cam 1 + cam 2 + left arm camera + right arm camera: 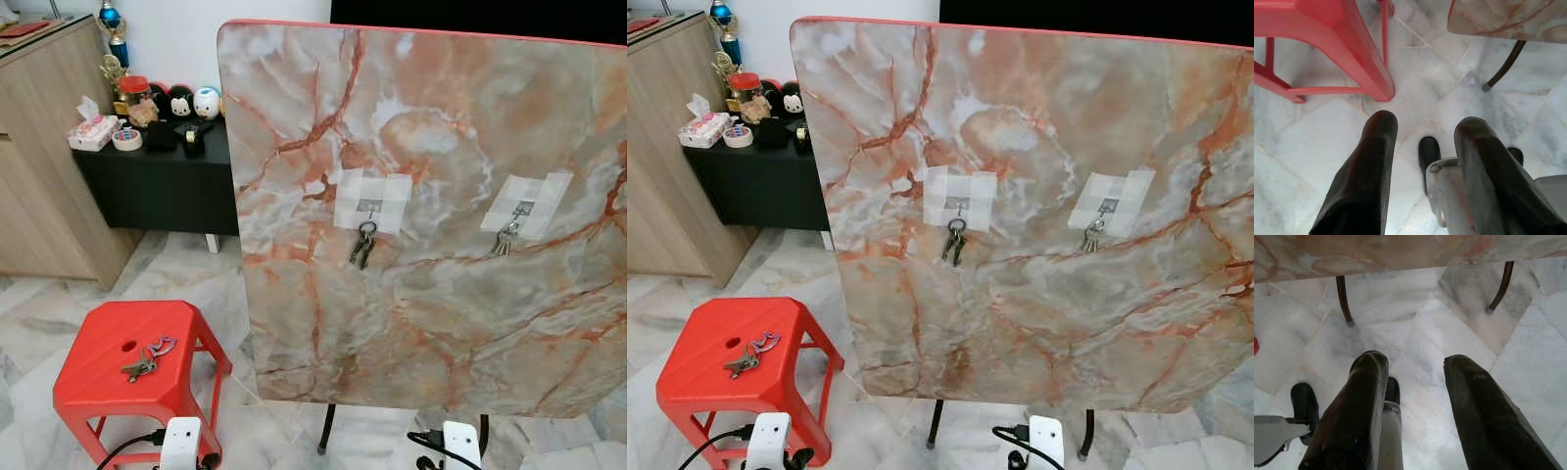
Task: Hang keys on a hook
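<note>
Keys: we are seeing a loose bunch of keys (139, 367) with a purple carabiner (162, 345), lying flat on the red stool (98, 387).
Direction: its long axis is running diagonally, carabiner end pointing toward the marble board (441, 323).
Handling: we are judging it light, rigid, jangly; the carabiner loop is offering the best hold.
Hooks: both taped hooks (369, 207) are already carrying keys.
Left gripper (1425, 132): hanging low, fingers parted, empty.
Right gripper (1413, 364): hanging low, fingers parted, empty.

On your near left stands a red plastic stool (108, 367) on the pale marble floor (196, 269). A bunch of keys (138, 367) lies on its seat, touching a purple carabiner (162, 345), just right of the seat's round hole (128, 346).
</note>
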Robot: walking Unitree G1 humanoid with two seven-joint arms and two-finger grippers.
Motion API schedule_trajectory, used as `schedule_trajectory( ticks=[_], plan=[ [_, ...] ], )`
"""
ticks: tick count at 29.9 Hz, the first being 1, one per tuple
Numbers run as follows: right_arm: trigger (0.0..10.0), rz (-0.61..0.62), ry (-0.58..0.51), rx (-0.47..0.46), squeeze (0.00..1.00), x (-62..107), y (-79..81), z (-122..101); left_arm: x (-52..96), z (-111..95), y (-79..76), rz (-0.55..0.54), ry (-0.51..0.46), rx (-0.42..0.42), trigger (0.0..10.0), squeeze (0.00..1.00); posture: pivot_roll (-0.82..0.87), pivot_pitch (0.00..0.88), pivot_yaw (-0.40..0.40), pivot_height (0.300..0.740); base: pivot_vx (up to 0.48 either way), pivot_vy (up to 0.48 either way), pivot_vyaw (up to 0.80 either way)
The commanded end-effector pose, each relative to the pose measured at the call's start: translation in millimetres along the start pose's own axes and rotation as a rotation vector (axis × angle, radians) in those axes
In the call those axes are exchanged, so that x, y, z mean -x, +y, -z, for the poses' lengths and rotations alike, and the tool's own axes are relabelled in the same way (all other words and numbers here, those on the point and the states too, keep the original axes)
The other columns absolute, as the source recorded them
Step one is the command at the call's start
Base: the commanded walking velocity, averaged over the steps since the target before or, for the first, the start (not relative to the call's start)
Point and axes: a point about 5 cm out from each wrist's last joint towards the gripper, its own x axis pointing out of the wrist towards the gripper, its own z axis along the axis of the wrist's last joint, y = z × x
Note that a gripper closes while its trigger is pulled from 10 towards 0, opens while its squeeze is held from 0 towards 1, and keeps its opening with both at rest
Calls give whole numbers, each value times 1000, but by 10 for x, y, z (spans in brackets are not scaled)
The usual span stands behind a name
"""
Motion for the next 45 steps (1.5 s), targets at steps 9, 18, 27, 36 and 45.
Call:
schedule_trajectory(
  ticks=[9, 18, 27, 36, 45],
  plan=[
    [10000, 18, 8, -29, 0, 11, -21, 65, 13, 60, 24, 6, 36, -30, 10000, 0, 84, 0, -31, 740, 0, 0, 0],
    [10000, 53, 36, 10, 0, 36, -154, 170, 12, 73, -19, 8, 34, -10, 10000, 0, 104, 0, -58, 740, 0, 69, 0],
    [10000, 49, 6, 44, 0, 20, -105, 81, 26, 118, -2, 2, 49, -14, 10000, 0, 98, 0, -56, 740, 0, 347, 434],
    [10000, 52, 9, 49, 0, 19, -88, 89, 22, 105, -13, 5, 44, -15, 10000, 0, 104, 0, -55, 740, 0, 443, 0],
    [10000, 74, 0, 51, 0, 18, -107, 68, 23, 110, -9, 5, 48, -15, 10000, 0, 112, 0, -58, 740, 0, 445, 0]
  ],
)
